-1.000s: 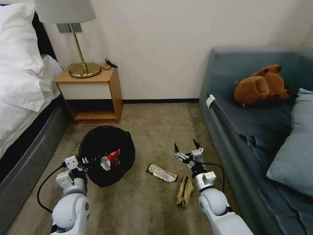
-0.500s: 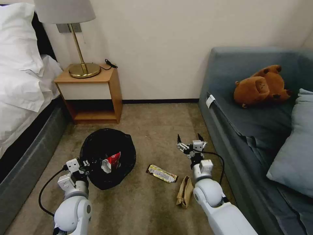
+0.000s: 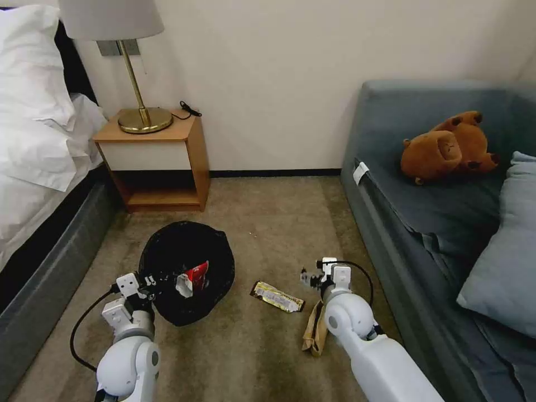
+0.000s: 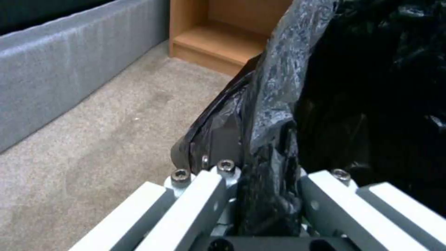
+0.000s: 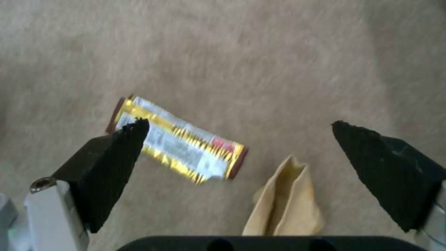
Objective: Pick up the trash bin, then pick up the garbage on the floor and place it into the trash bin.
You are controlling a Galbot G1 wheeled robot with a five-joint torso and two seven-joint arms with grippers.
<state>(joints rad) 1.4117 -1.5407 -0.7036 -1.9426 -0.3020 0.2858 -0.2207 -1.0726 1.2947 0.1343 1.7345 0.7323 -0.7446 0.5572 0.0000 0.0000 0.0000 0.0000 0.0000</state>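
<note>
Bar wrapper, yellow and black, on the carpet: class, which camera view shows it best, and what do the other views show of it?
The right wrist view: the bar wrapper lies flat and large between the open right gripper fingertips, beside the tan paper. The head view shows the wrapper small, between the trash bin and the right arm. The left wrist view looks at the bin's bag instead.

A brass lamp (image 3: 139, 106) stands on the wooden nightstand (image 3: 159, 162); a brown teddy bear (image 3: 446, 146) lies on the grey sofa (image 3: 402, 223).
</note>
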